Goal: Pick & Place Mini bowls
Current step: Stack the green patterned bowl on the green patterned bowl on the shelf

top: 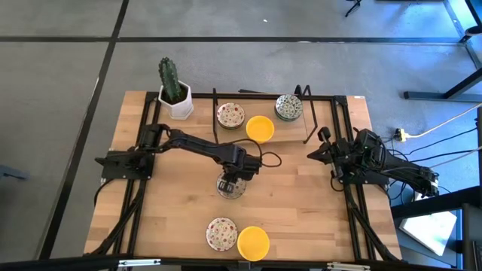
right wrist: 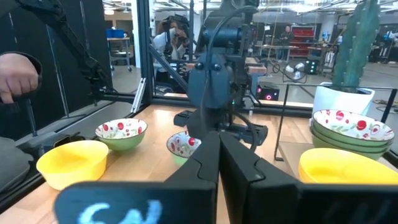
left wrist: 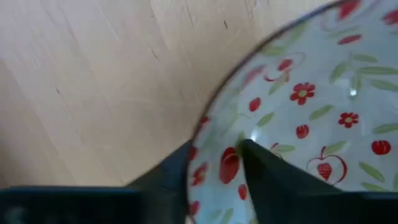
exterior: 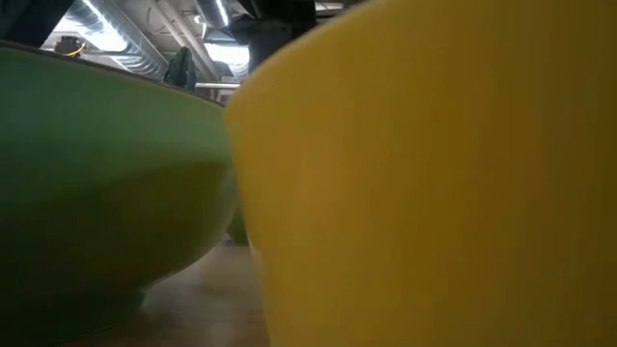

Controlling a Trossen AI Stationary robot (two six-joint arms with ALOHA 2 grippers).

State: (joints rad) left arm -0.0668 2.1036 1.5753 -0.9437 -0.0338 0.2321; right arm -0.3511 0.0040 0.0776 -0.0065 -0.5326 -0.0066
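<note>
My left gripper [top: 232,179] is at the table's middle, closing on a white mini bowl with red flowers [top: 231,187], whose inside fills the right part of the left wrist view [left wrist: 311,112]. The right wrist view shows that bowl [right wrist: 181,145] under the left arm, green on the outside. Two more mini bowls stand at the near edge: a floral one [top: 221,233] and a yellow one [top: 253,243]. At the far side are a floral stack [top: 230,115], a yellow bowl [top: 260,128] and a green-grey stack [top: 288,107]. My right gripper [top: 322,154] waits at the right, shut [right wrist: 219,155]. My left gripper is closing on the floral bowl's rim [left wrist: 208,134], with one finger [left wrist: 267,177] inside the bowl and the other finger [left wrist: 165,180] outside its wall. The fingers come from above, pointing down. Whether the bowl is lifted or stands on the table, I cannot tell.
A cactus in a white pot [top: 175,96] stands at the far left corner. A thin black frame [top: 260,94] surrounds the far bowls. The near yellow bowl [exterior: 434,173] and a green-sided bowl [exterior: 96,193] block the low view. A person's hand [right wrist: 17,74] shows beyond the table.
</note>
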